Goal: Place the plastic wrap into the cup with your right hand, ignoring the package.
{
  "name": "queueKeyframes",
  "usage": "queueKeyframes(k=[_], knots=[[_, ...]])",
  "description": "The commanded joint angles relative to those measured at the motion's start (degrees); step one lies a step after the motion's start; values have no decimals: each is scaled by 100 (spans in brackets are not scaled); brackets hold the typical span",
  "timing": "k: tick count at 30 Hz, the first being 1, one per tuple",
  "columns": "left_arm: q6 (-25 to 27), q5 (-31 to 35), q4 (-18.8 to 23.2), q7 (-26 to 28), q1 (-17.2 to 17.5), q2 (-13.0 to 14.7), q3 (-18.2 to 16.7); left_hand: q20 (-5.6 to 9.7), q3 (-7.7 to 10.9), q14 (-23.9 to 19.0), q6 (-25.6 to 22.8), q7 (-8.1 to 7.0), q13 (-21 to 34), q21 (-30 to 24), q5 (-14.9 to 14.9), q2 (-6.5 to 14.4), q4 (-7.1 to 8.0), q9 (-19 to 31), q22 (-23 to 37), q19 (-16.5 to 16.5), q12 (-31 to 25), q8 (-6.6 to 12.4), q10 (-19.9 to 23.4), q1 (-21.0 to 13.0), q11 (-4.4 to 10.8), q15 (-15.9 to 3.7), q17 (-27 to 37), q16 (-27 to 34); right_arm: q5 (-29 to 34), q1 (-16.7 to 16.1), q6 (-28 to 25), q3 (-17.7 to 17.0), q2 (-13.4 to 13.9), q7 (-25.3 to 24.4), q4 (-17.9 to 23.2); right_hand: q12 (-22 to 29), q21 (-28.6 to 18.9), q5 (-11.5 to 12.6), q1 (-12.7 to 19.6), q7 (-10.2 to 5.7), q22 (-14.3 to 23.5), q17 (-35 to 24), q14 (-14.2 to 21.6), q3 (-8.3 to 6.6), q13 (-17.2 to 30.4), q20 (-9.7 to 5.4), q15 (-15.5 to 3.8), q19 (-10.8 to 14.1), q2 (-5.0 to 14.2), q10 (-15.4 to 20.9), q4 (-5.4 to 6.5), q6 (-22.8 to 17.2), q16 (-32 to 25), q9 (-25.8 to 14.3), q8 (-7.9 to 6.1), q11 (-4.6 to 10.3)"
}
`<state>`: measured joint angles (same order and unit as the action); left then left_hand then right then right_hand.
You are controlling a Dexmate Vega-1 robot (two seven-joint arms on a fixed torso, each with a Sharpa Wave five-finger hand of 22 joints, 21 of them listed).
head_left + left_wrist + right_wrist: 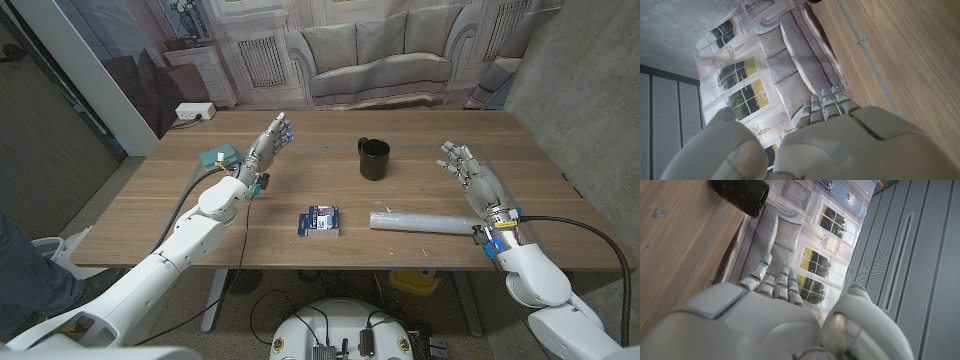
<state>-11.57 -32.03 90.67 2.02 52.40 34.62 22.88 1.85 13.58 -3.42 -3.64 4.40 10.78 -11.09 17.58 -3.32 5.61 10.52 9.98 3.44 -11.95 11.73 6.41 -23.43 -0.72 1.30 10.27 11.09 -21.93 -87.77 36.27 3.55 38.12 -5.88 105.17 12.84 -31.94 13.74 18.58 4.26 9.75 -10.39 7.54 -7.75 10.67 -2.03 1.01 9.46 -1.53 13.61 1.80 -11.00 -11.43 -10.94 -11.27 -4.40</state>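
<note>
- The right hand (pixel 468 170) held nothing, its fingers (pixel 452 153) apart and reaching up the table; the left hand (pixel 268 145) likewise held nothing, fingers loosely spread.
- The wrap (pixel 422 221), a pale roll, lay on the table (pixel 420 135) just beside the right forearm, nearer the robot than the hand.
- A good grasp would likely mean drawing the hand back, closing round the roll's middle, then tipping it upright over the cup (pixel 374 159).
- The package (pixel 321 221) lay left of the wrap, apart from it; a teal object (pixel 216 157) sat by the left hand. Nothing stood between wrap and cup.
</note>
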Motion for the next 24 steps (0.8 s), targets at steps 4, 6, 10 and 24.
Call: queueKeyframes(k=[4,6,10,24], knots=[[-18,25,-150,-64,-125,-89,77,-26,-7,-41,-41,-4,21,-34,-21,0,-6,19,19,43,-5,-10,39,-39,4,-4,21,-20,368,-296,-75,-165,-77,-126,139,39,36,-10,78,-19,8,-15,52,-9,7,-169,-15,57,-24,70,-35,-54,-16,-11,-49,21],[-22,32,-157,-61,-130,-93,80,-27,-9,-43,-47,-4,21,-34,-22,1,-6,20,19,44,-4,-9,38,-40,6,-5,21,-19,450,-341,-108,-195,-80,-162,169,41,43,-9,85,-24,9,-15,55,-10,7,-168,-24,60,-24,79,-40,-55,-15,-11,-48,35],[-34,34,-169,-59,-138,-101,78,-32,-13,-45,-50,-1,21,-33,-25,5,-6,20,20,41,-4,-10,43,-43,0,-7,21,-20,661,-400,-129,-239,-118,-248,202,50,59,-8,101,-47,9,-14,85,-8,7,-165,-47,76,-28,112,-53,-87,-20,-11,-57,53],[131,173,-136,71,-212,-26,91,-37,-29,-55,-55,-2,22,-34,-34,15,-6,20,20,47,-1,-16,49,-54,7,-7,22,-19,2649,-597,-862,-376,-411,-1249,685,83,114,11,167,-141,11,-13,195,-7,8,-194,-127,167,-30,238,-101,-198,-33,-13,-84,103]])
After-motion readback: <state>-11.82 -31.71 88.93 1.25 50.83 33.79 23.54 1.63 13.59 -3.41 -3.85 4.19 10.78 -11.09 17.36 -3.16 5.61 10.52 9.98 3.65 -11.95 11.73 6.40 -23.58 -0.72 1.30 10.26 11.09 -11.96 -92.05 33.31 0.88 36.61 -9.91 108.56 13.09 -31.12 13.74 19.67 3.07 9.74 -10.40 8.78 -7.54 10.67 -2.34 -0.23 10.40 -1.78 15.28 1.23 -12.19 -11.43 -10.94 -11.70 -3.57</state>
